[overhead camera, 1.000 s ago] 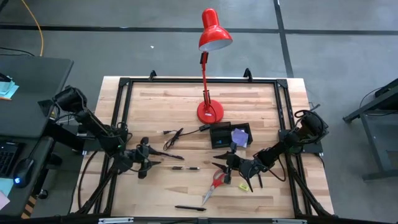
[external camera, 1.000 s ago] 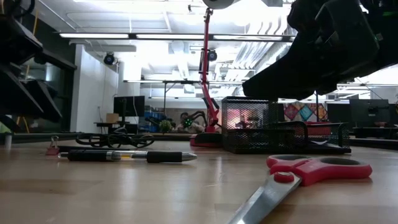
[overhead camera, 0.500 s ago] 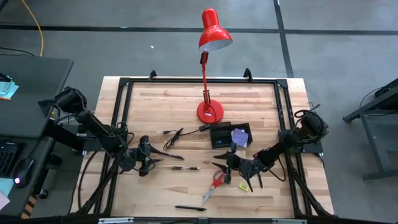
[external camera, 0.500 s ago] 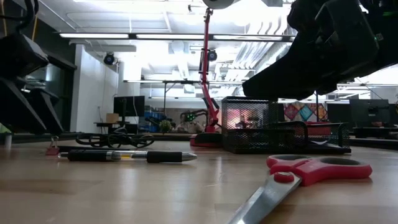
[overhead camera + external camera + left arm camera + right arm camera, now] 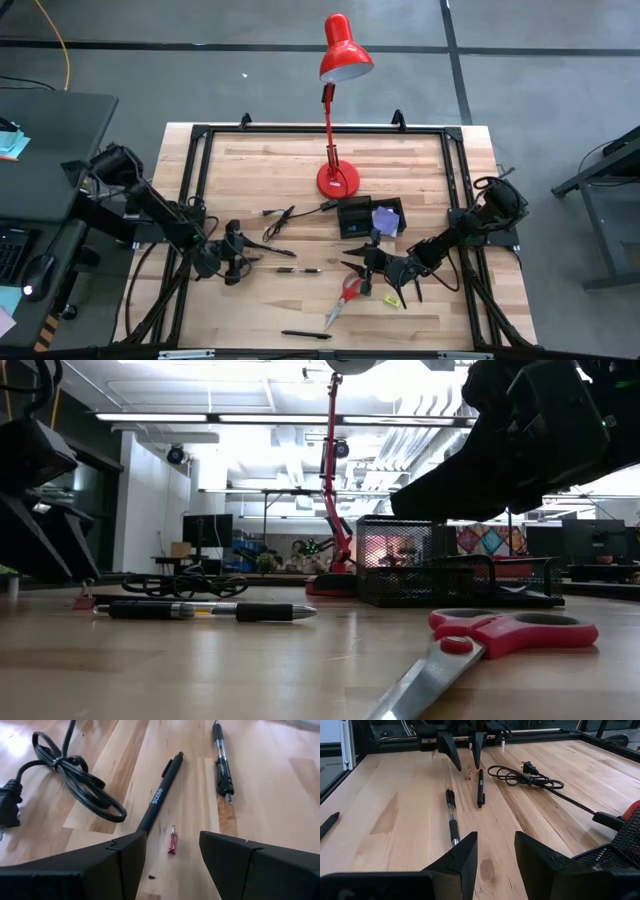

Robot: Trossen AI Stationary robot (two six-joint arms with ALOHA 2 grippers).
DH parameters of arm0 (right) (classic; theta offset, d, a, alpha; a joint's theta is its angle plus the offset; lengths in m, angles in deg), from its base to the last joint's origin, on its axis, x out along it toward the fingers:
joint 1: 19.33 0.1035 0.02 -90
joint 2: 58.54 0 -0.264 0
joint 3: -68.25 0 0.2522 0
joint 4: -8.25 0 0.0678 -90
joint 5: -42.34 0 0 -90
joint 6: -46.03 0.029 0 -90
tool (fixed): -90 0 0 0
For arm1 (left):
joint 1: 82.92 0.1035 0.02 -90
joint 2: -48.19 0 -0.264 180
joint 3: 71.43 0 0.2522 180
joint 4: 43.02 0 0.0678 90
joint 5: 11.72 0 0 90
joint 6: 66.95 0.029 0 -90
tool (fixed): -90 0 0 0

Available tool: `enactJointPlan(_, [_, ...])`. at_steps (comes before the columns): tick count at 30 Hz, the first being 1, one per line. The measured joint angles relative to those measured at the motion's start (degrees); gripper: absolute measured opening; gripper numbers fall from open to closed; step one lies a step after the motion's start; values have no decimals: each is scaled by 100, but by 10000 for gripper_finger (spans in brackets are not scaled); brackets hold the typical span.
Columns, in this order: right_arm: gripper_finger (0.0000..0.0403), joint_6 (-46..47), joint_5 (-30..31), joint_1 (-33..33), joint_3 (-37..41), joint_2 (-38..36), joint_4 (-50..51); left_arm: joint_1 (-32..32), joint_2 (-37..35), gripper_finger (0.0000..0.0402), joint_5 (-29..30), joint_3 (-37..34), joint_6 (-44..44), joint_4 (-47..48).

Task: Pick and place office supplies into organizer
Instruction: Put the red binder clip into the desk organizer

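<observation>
organizer [image 5: 370, 218] sits on the desk [image 5: 300, 170] just in front of the red lamp [image 5: 338, 180] base, a purple sticky pad [image 5: 385, 219] inside it; it lies just beyond the right end effector [image 5: 366, 268]. red-handled scissors [image 5: 346, 291] lie directly beside and under that end effector, handles nearest it, blades pointing away toward the desk's near edge. a yellow-green piece [image 5: 391, 298] lies under the right arm, behind its fingers. right fingers [image 5: 462, 852] stand apart with nothing between them; unchanged since a second ago.

left end effector [image 5: 243, 256] is low over the desk, its tips nearly touching the wood in the low view. fingers [image 5: 127, 855] apart, empty. a black pen [image 5: 160, 800] runs out from just ahead of one fingertip, a tiny red clip-like bit [image 5: 173, 840] lies in the gap ahead of them, and a second pen [image 5: 221, 762] lies further out. the coiled black cable [image 5: 75, 780] lies off to one side of it.

change: the left arm has dropped and shifted slightly compared with a second ago; its opening is the same. another pen [image 5: 305, 335] lies near the front edge, well apart from both.
</observation>
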Motion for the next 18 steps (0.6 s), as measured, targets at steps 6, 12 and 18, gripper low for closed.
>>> enactJointPlan(6, [124,17,9,-1,0,-2,43,0,384,177,47,123,-3,-3])
enactJointPlan(12, [124,75,13,0,0,-2,84,-2,429,177,158,129,-4,-63])
enactJointPlan(18, [124,131,40,-2,0,-2,125,0,429,177,256,129,39,-92])
